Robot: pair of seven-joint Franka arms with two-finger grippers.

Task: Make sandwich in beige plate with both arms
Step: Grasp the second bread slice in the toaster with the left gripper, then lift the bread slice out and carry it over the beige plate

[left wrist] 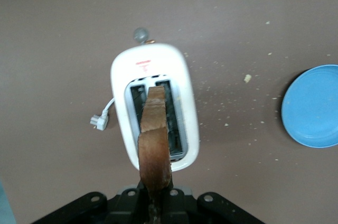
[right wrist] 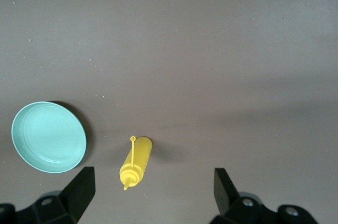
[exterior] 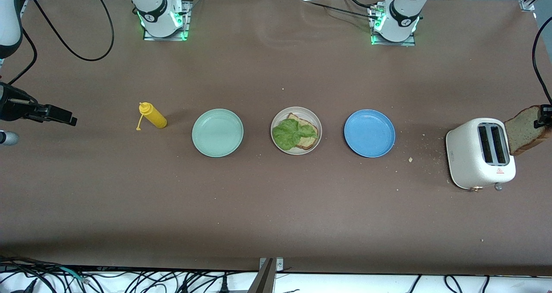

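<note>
Revealing a white plug [left wrist: 99, 122] beside the toaster [left wrist: 155, 105], only the left wrist view | left gripper [left wrist: 154, 195] clamped on a toast slice [left wrist: 153, 145] directly above the slots, cut off at frame edge | right gripper [right wrist: 153, 189] spread wide, empty, over mustard bottle [right wrist: 137, 161] | lettuce [exterior: 293, 133] on bread [exterior: 307, 138] in beige plate [exterior: 276, 143], well apart from both.

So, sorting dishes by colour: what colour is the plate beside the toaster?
Blue plate, plain, no pattern; the front view shows it best.
</note>
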